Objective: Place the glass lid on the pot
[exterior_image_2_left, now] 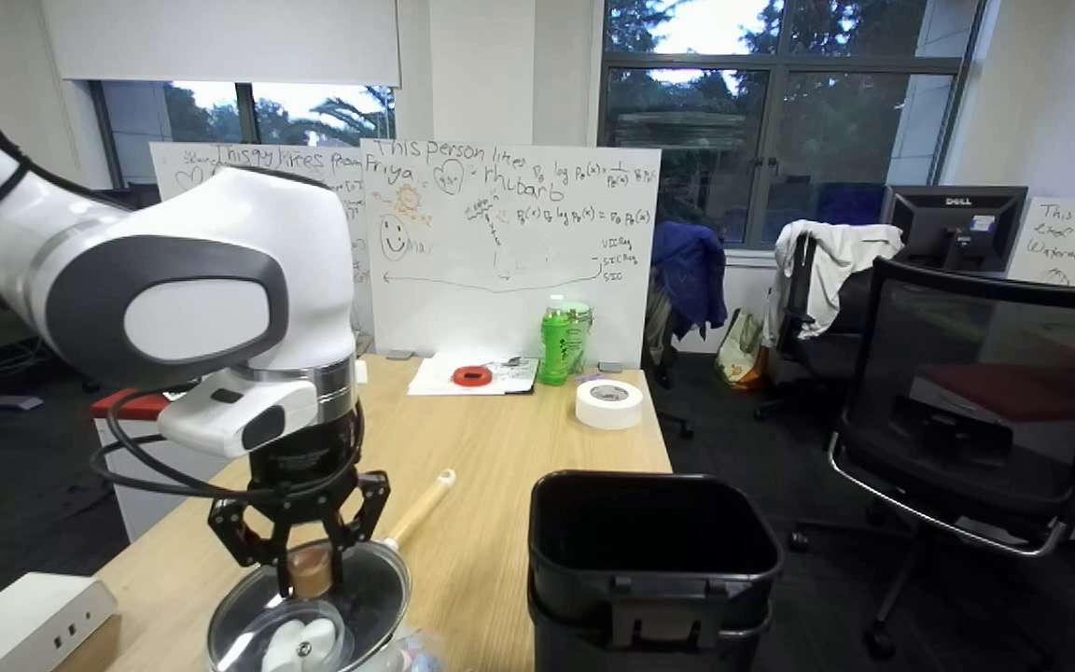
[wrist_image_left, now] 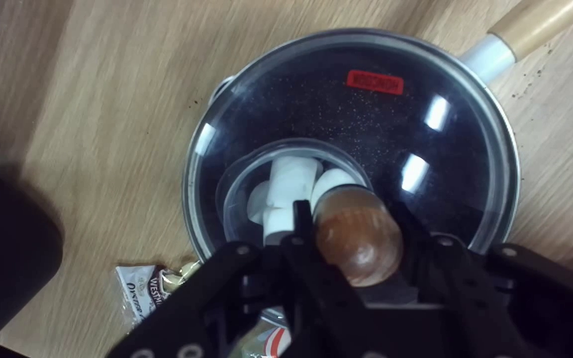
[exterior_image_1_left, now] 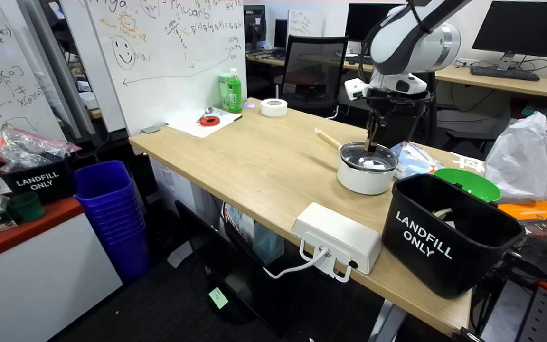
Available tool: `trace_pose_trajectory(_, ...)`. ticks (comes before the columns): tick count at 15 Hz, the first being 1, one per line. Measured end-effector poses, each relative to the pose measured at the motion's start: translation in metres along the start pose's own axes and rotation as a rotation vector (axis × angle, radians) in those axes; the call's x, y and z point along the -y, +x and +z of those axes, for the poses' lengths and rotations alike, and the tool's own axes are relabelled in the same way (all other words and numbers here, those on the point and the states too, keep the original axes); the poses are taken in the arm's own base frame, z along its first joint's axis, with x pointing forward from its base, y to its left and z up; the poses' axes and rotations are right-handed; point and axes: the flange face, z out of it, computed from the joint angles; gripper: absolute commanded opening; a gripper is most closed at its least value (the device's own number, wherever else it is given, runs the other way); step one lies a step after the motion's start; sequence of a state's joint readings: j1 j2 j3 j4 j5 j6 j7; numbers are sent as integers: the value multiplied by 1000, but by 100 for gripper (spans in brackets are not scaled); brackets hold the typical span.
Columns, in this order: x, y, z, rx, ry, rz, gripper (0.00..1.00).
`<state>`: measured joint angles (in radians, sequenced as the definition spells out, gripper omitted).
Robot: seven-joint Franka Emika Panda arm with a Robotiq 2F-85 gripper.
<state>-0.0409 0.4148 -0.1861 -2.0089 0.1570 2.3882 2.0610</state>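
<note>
The white pot (exterior_image_1_left: pixel 363 181) stands on the table with its wooden handle (exterior_image_2_left: pixel 421 509) pointing away. The round glass lid (exterior_image_1_left: pixel 349 153) lies over the pot's top, its metal rim about level with the pot's rim; it also shows in the wrist view (wrist_image_left: pixel 391 124). Through the glass I see white rounded pieces (wrist_image_left: pixel 292 181) in a clear round container. My gripper (exterior_image_2_left: pixel 311 574) is over the lid, pointing down, its fingers closed on both sides of the brown wooden knob (wrist_image_left: pixel 361 243). The wrist view also shows the gripper (wrist_image_left: pixel 354 214). The lid's near edge is hidden by the fingers there.
A black bin (exterior_image_1_left: pixel 416 232) stands close to the pot, also in an exterior view (exterior_image_2_left: pixel 654 597). A white box (exterior_image_1_left: pixel 337 235) sits at the table edge. Shiny packets (wrist_image_left: pixel 140 291) lie beside the pot. A green bowl (exterior_image_1_left: pixel 470 183) and white tape roll (exterior_image_1_left: pixel 273 107) are farther off.
</note>
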Motion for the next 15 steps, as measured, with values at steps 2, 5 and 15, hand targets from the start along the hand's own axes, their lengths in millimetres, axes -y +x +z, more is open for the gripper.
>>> trace_pose_trajectory(2, 0, 0, 0, -1, -4, 1, 16)
trace_pose_trajectory(5, -3, 0, 4, -9, -34, 7, 16)
trace_pose_trajectory(15, -4, 1, 8, -19, -80, 21, 88)
